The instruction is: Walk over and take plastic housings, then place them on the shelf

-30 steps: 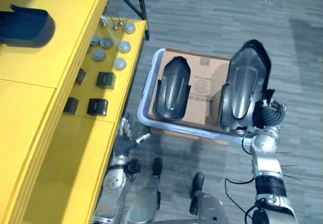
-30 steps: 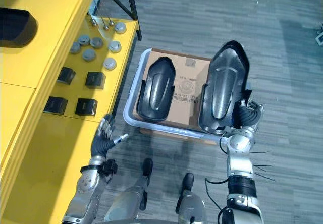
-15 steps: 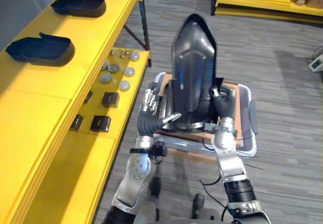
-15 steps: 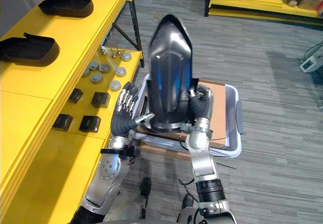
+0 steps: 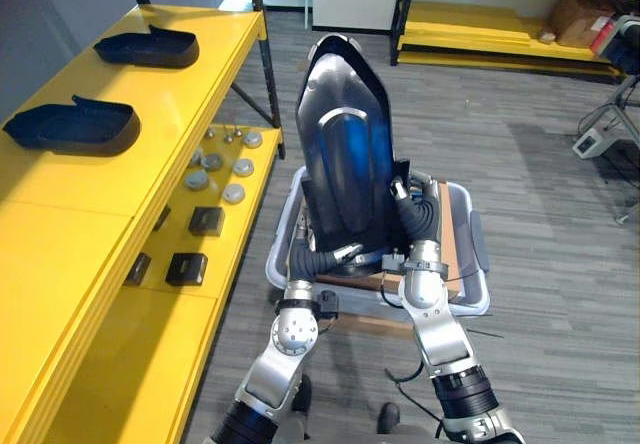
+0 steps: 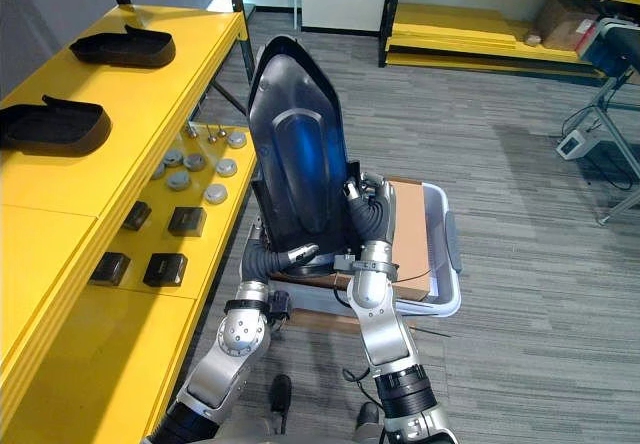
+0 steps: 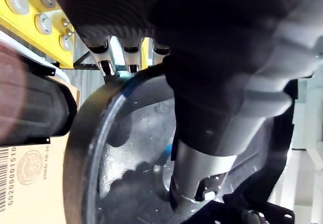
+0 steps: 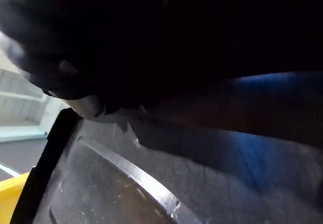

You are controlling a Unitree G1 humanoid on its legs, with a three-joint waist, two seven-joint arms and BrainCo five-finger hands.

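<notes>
Plastic housing is now up off the crate, upright between both arms. Left robot hand pinches its rim; the right robot hand's grip I cannot tell. Shelf next.

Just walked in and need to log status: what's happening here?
The robot holds a large black housing upright in front of it, above the grey bin. Its left robot hand grips the lower rim; its right robot hand is at the other side. On the yellow shelf to its left lie two more housings.
</notes>
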